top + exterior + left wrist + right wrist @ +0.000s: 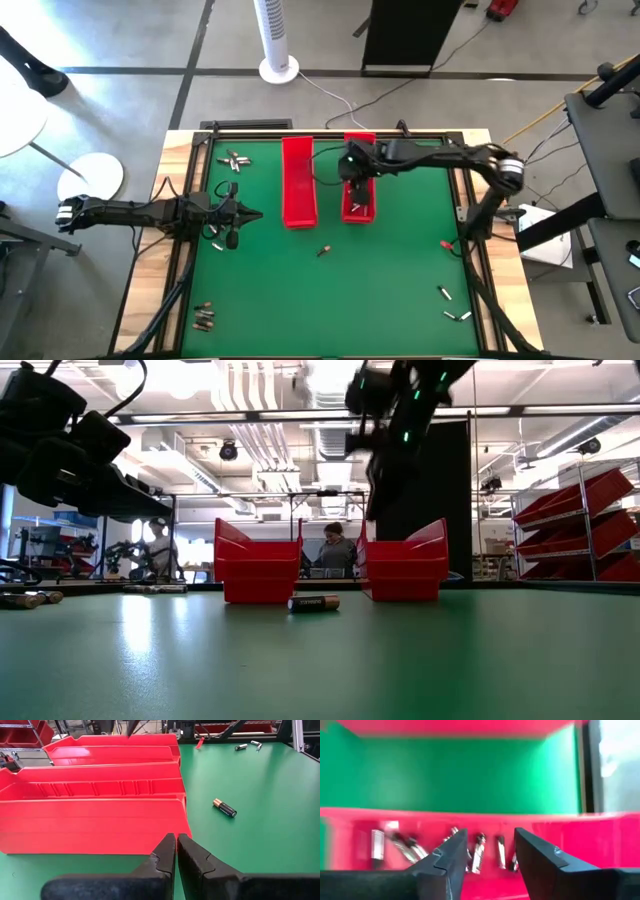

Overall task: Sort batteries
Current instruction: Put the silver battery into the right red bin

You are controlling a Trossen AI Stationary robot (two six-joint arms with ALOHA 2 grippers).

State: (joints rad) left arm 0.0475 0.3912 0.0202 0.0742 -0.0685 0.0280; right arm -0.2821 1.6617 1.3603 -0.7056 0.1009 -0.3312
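Observation:
Two long red trays stand side by side at the table's far middle, the left tray [298,180] and the right tray [358,205]. Several silvery batteries [410,847] lie on the floor of the right tray. My right gripper [490,837] hangs open above that tray [580,840], with nothing between its fingers. My left gripper [176,837] is shut and empty, well above the table to the left of the left tray [95,820]. A dark battery with a copper end [224,808] lies on the mat in front of the trays.
Loose batteries lie in groups on the green mat: at the far left [235,160], the near left corner [203,318] and the near right [450,305]. A small red piece [443,243] lies at the right. A person [335,550] sits behind the table.

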